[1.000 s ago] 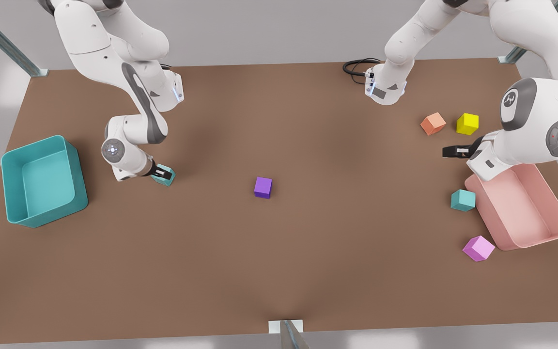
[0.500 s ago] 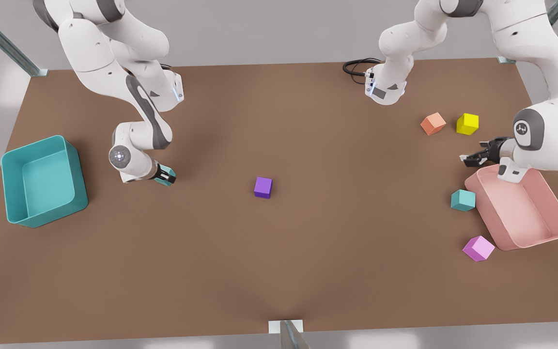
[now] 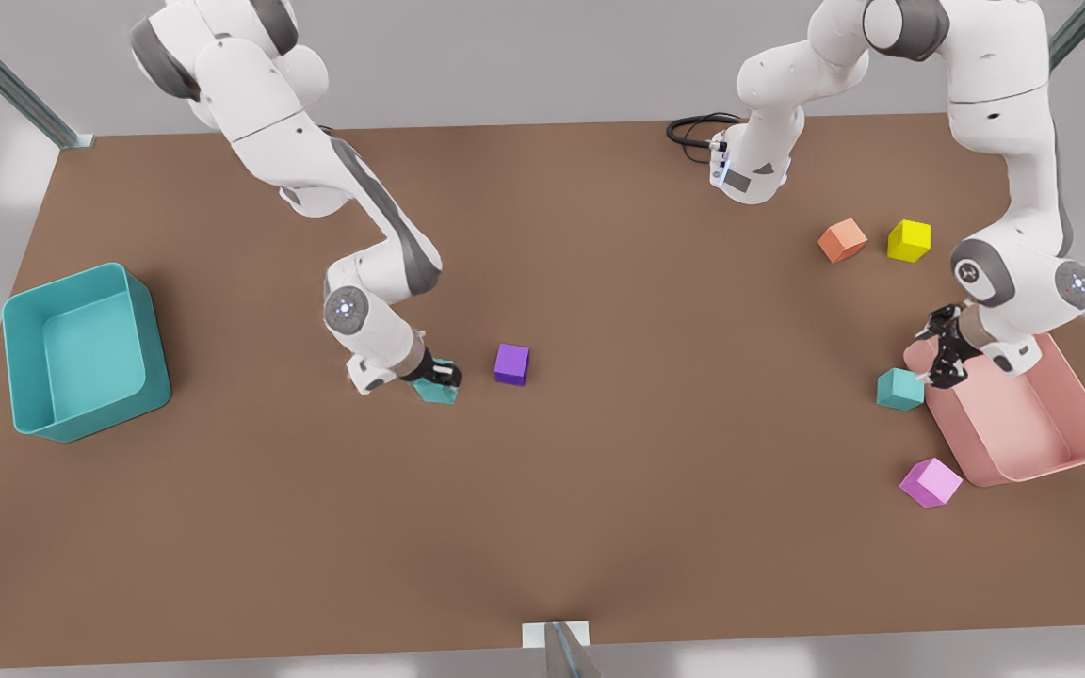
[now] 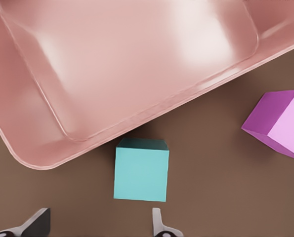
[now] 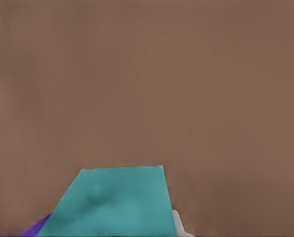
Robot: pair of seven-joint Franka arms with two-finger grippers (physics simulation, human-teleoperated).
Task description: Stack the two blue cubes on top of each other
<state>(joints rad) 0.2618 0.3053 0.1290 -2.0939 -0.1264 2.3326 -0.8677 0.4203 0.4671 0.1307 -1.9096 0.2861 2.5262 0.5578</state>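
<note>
- Right gripper (image 3: 437, 379), on the front view's left, has its jaws pinched on one blue cube (image 3: 435, 387), low over the desk (image 3: 599, 490) and just beside the purple cube (image 3: 511, 363).
- In its wrist view that carried cube (image 5: 114, 202) fills the lower edge, one finger (image 5: 179, 224) peeking out beside it, so the grip looks sound.
- Left gripper (image 3: 944, 353), on the front view's right, hangs with jaws spread by the second blue cube (image 3: 900, 389), which sits against the pink tray (image 3: 1084, 457).
- The tray wall (image 4: 137, 118) touches this cube (image 4: 141, 169), I'd say; better to close across the faces clear of the wall.
- Pink cube (image 3: 931, 482) lies near; descend straight to avoid nudging it.
- The carrier should lift clear before crossing, or it may clip the purple cube.
</note>
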